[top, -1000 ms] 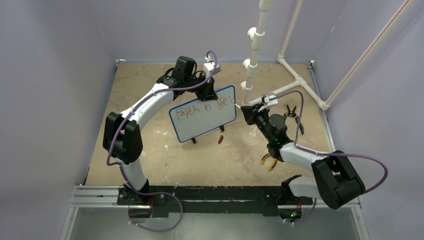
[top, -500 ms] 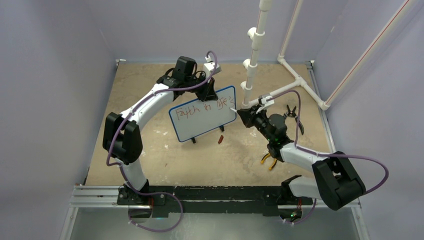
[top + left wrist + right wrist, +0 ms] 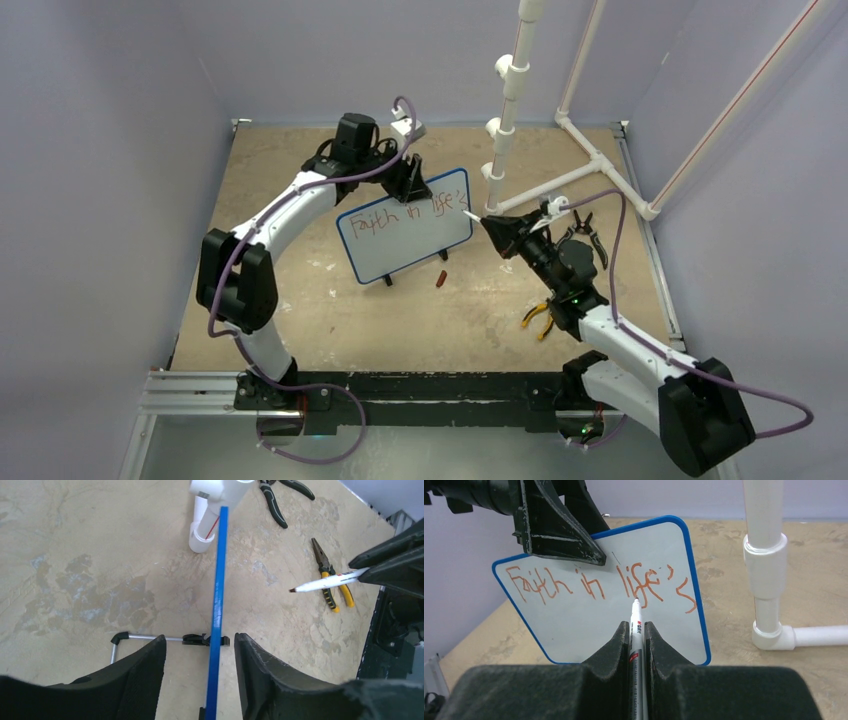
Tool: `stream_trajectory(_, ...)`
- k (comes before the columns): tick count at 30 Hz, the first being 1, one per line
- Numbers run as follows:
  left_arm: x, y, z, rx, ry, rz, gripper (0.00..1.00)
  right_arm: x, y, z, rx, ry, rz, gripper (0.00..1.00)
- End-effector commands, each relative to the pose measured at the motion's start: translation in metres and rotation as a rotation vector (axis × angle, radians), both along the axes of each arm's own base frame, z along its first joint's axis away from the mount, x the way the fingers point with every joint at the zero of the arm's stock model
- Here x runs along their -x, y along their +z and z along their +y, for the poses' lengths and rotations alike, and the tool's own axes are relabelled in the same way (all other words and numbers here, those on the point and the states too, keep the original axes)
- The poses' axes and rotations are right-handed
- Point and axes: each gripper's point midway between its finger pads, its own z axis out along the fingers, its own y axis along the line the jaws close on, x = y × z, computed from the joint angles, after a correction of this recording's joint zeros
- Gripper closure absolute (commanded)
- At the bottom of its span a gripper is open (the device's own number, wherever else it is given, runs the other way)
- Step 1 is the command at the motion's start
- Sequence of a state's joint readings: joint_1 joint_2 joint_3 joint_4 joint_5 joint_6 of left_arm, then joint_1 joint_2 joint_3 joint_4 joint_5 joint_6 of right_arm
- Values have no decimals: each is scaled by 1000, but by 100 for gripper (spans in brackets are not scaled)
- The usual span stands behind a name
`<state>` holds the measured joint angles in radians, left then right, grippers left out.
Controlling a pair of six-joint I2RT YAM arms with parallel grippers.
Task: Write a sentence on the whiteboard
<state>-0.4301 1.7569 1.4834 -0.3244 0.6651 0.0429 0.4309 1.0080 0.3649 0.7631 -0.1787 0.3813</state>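
Observation:
The whiteboard (image 3: 410,245) stands tilted on its black feet at mid-table, blue rim (image 3: 216,605) edge-on in the left wrist view. The sentence (image 3: 599,582) is one red line reading "Faith in life's". My left gripper (image 3: 410,182) is open and straddles the board's top edge (image 3: 199,639), with a gap on both sides of the rim. My right gripper (image 3: 636,626) is shut on a white marker (image 3: 635,611) that points at the board's face. The marker (image 3: 325,582) tip hangs a short way off the board, near its right end (image 3: 470,212).
A white PVC pipe frame (image 3: 510,100) rises just right of the board. Black pliers (image 3: 585,228) lie behind my right gripper and yellow-handled pliers (image 3: 538,320) lie near the right forearm. A small red cap (image 3: 439,278) lies in front of the board.
My left gripper has let go of the board's top edge and now stands open around it. My right arm has risen a little, with the marker tip staying near the board's right end.

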Motion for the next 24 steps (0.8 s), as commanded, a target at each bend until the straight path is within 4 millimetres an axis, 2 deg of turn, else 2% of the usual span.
stream_trajectory(1, -11, 48, 19, 103, 77, -87, 42, 11, 3, -10, -89, -40, 51, 100)
stream_trajectory(4, -15, 66, 33, 137, 119, -109, 30, 18, 6, -10, -110, -20, 45, 100)
stream_trajectory(7, -12, 83, 46, 154, 150, -132, 26, 19, 3, -6, -110, 1, 47, 100)
stream_trajectory(10, 0, 87, 59, 134, 179, -134, 25, 21, -5, 2, -90, 37, 50, 100)
stream_trajectory(13, 19, 78, 75, 93, 221, -123, 24, 26, -16, 20, -67, 98, 57, 100)
stream_trajectory(18, 50, 57, 106, 38, 310, -101, 23, 47, -15, 68, -38, 227, 17, 100)
stream_trajectory(21, 65, 51, 123, 14, 373, -102, 23, 61, -13, 84, -77, 322, -18, 100)
stream_trajectory(24, 77, 40, 137, -13, 432, -94, 22, 66, -8, 98, -87, 372, -55, 100)
